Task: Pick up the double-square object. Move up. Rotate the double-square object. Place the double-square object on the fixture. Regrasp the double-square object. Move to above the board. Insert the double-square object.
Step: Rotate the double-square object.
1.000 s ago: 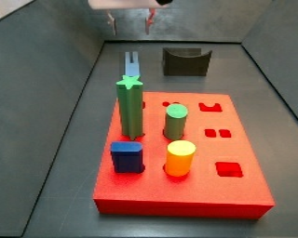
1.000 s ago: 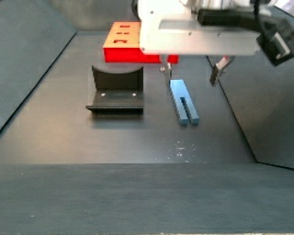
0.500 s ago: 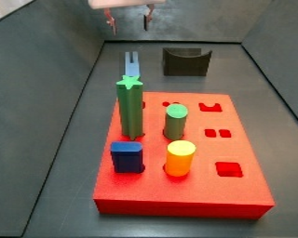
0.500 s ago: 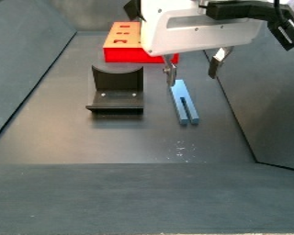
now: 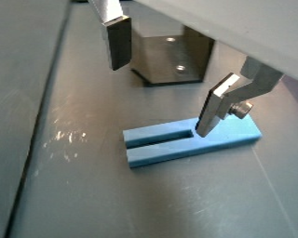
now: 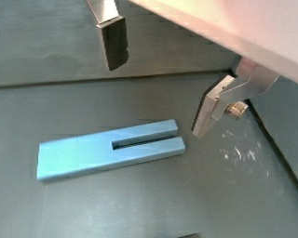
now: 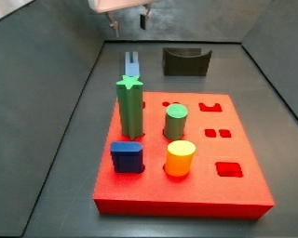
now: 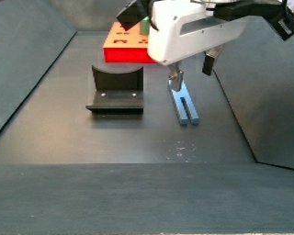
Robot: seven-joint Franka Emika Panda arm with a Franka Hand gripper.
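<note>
The double-square object [image 7: 131,65] is a long slim grey-blue bar with a slot along one end, lying flat on the dark floor behind the board [image 7: 226,191] in one side view and in front of it in the other. Both wrist views show the bar [image 5: 189,144] [image 6: 108,151] just beneath the fingers. My gripper [image 8: 191,73] hangs above it, open, with nothing between its silver fingers [image 5: 115,42] [image 6: 211,107]. The gripper [image 7: 128,25] is at the upper edge of a side view. The dark fixture [image 8: 115,89] [image 7: 186,60] [image 5: 174,58] stands on the floor beside the bar.
On the red board [image 8: 122,48] stand a tall green star post [image 7: 129,107], a green cylinder [image 7: 177,121], a yellow-orange cylinder [image 7: 179,158] and a short dark-blue block [image 7: 127,156]. Sloping grey walls close in the floor on both sides.
The gripper has shifted slightly and turned about its wrist above the bar, and its fingers still sit at the same height. It stays open. The bar has not moved.
</note>
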